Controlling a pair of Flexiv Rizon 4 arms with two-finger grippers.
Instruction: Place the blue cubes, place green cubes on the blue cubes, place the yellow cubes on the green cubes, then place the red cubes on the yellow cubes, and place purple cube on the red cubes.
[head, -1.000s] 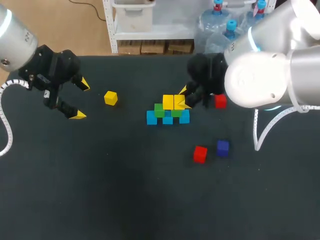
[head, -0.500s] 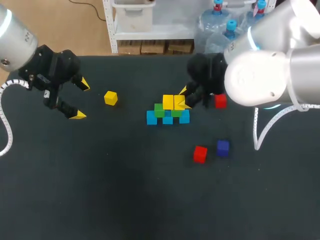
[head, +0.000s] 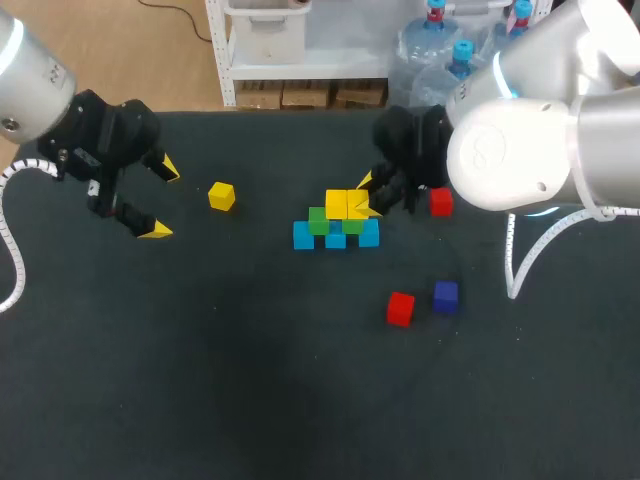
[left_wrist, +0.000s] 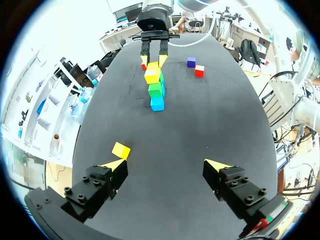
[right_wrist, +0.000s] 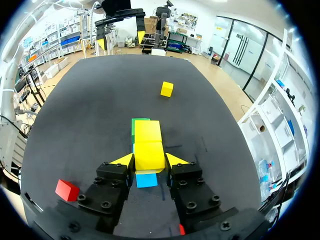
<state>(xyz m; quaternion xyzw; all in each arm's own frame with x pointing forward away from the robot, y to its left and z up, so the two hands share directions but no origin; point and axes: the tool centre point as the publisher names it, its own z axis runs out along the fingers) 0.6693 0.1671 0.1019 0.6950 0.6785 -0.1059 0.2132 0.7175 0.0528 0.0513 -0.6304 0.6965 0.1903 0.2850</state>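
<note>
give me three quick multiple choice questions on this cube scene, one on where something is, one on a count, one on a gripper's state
1. Where is the right gripper?
A. over the loose yellow cube
B. at the stack, around a top yellow cube
C. beside the purple cube

2. How many red cubes are in view?
A. one
B. two
C. three

3. The left gripper is:
A. open and empty
B. shut on a blue cube
C. shut on a green cube

Answers:
1 B, its fingers press both sides of that cube in the right wrist view.
2 B, one lies beside the right gripper, the other further out.
3 A, its tips stand wide apart with nothing between them.
</note>
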